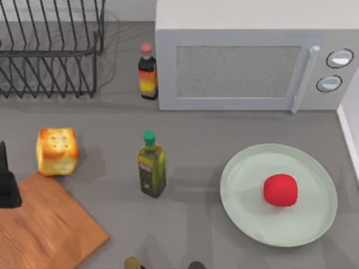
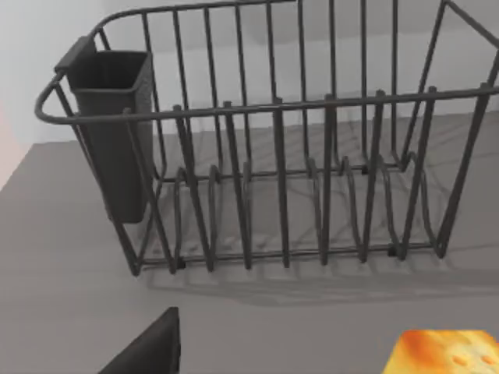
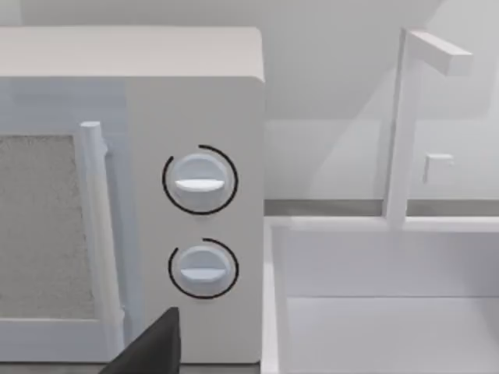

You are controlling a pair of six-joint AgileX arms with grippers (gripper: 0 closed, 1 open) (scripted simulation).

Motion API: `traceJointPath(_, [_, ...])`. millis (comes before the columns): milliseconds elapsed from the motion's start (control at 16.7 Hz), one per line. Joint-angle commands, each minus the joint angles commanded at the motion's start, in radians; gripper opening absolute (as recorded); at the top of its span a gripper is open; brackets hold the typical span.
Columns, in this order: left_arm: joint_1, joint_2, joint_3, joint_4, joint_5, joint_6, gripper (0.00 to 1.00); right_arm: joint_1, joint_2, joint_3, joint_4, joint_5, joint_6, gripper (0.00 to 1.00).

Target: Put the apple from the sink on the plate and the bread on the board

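Observation:
The red apple (image 1: 280,190) lies on the pale green plate (image 1: 238,168) at the right of the table. Left of the middle, the golden bread (image 1: 56,151) stands on the grey counter, right at the far corner of the wooden board (image 1: 47,232); its top also shows in the left wrist view (image 2: 444,352). My left gripper (image 1: 8,188) is a dark shape at the left edge, over the board's left side and just left of the bread. A dark part of my right gripper (image 3: 152,347) faces the microwave's knobs, with the white sink (image 3: 374,312) beside them.
A green oil bottle (image 1: 151,165) stands between the bread and the plate. A sauce bottle (image 1: 147,72) stands by the microwave (image 1: 247,61) at the back. A wire dish rack (image 1: 50,50) fills the back left. A white faucet (image 3: 405,125) rises over the sink.

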Motion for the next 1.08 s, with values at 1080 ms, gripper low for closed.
traceJointPath(1080, [-0.256, 1.503, 1.218, -0.965, -0.208, 0.588, 1.0, 0.0, 0.0, 0.0, 0.0, 0.0, 0.0, 1.0])
